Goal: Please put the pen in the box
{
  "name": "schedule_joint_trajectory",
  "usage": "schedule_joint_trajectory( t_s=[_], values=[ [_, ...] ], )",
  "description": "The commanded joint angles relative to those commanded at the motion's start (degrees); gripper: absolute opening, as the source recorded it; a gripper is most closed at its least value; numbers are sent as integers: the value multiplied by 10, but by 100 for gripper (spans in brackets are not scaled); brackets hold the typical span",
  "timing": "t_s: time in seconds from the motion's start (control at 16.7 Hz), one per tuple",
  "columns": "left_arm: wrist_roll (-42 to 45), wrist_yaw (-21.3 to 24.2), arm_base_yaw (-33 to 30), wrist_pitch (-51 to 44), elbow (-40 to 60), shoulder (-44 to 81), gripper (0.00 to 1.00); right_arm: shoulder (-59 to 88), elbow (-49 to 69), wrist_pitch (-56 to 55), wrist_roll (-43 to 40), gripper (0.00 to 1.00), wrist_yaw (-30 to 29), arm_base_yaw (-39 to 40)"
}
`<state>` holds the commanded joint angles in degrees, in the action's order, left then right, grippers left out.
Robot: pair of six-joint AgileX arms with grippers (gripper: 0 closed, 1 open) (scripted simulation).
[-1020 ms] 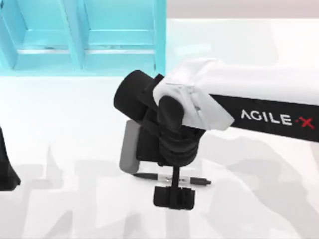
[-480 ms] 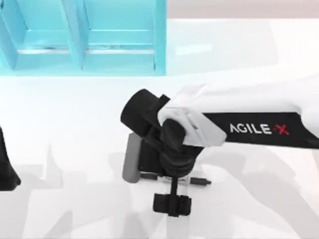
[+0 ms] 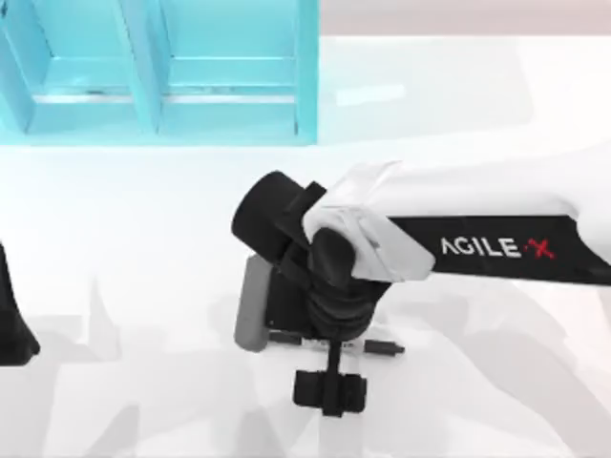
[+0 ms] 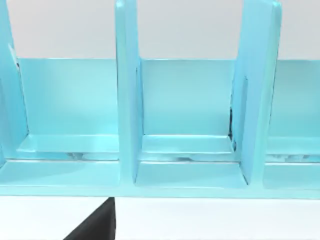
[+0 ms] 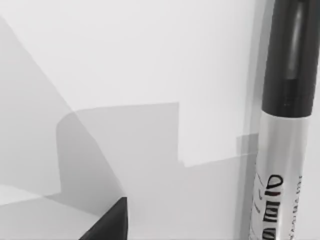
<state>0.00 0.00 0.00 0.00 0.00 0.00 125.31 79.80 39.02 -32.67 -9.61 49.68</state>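
Note:
The pen (image 3: 387,347) lies flat on the white table, crosswise in the top view, black with a pale printed band. My right gripper (image 3: 329,347) hangs straight over the pen's middle, and its wrist hides part of the barrel. Up close in the right wrist view, the pen (image 5: 280,130) rests on the table beside a dark corner of the gripper. The box (image 3: 305,76), turquoise with upright dividers, stands at the table's back left. My left arm (image 3: 11,324) is parked at the left edge, and its wrist view faces the box (image 4: 127,100).
The right arm's white link (image 3: 496,210) stretches in from the right across the middle of the table. Bare white table (image 3: 143,219) lies between the pen and the box.
Since a second ago the right arm has shifted and lowered over the pen. In the last half second it has held still, and the pen has not moved.

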Motion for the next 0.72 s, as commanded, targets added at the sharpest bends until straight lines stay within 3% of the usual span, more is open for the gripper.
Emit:
schedule_joint_trajectory(
  t_s=[0.48, 0.72],
  values=[
    [0, 0, 0, 0, 0, 0, 100, 0, 0, 0, 0, 2, 0, 0],
    [0, 0, 0, 0, 0, 0, 100, 0, 0, 0, 0, 0, 0, 0]
  ],
)
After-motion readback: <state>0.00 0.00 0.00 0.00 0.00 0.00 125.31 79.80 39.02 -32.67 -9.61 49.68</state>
